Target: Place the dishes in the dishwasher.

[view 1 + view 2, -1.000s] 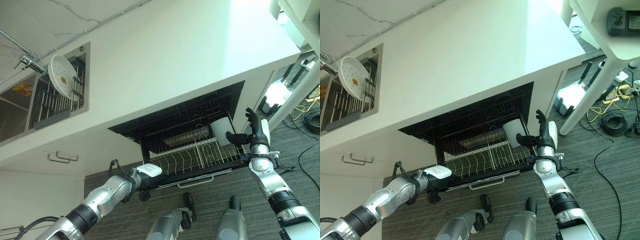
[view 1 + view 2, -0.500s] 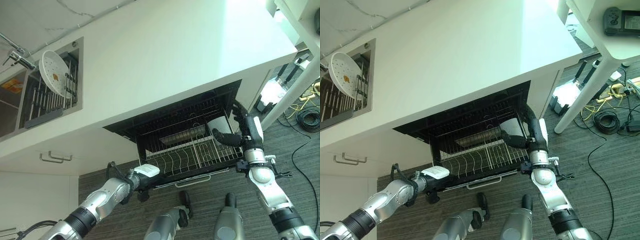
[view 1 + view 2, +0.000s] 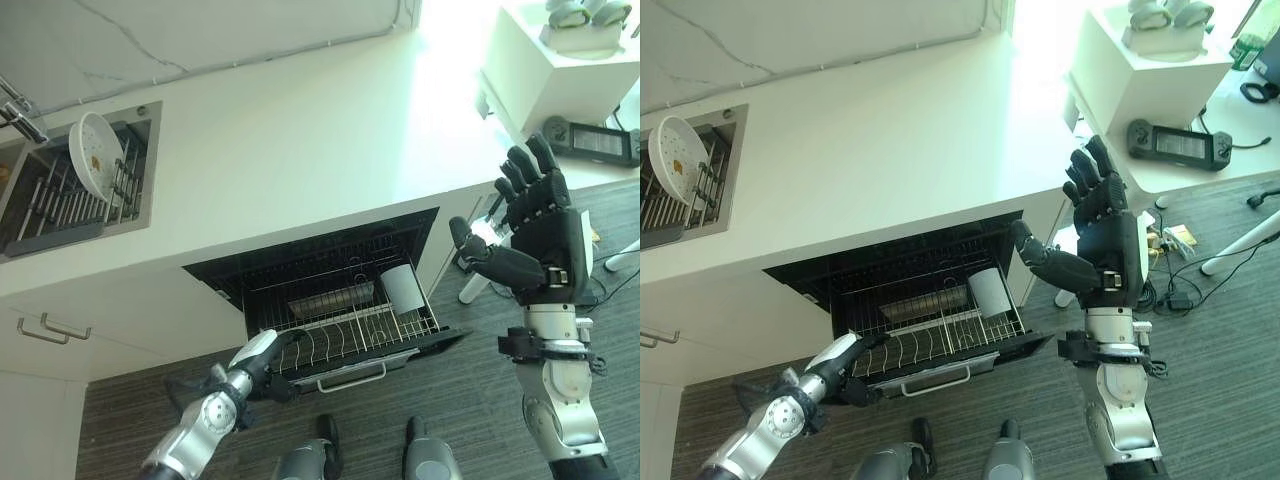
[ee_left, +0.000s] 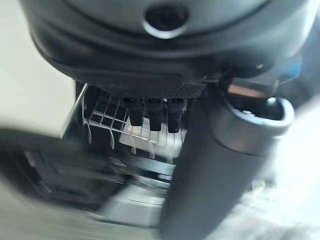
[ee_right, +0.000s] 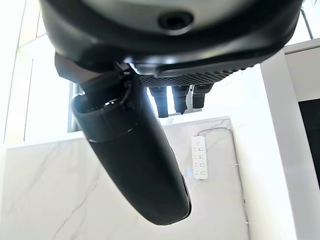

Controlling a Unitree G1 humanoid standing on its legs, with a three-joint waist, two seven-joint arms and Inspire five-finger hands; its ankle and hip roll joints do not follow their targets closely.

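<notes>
Fingers on the left hand (image 3: 262, 352) are hard to read, low at the pulled-out rack (image 3: 345, 335). Far left, one plate (image 3: 90, 154) waits in the sink rack (image 3: 60, 205). A white cup (image 3: 402, 286) sits in the dishwasher (image 3: 330, 300). On the right, the right hand (image 3: 540, 225) has lifted clear, spread wide, holding nothing — next stop, that plate.

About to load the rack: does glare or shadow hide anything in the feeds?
Left eye view: window glare washes out the far right end of the white countertop. The open black dishwasher is shadowed inside, yet its wire rack and white cup show. Right wrist view: bright backlight behind the right hand.
</notes>
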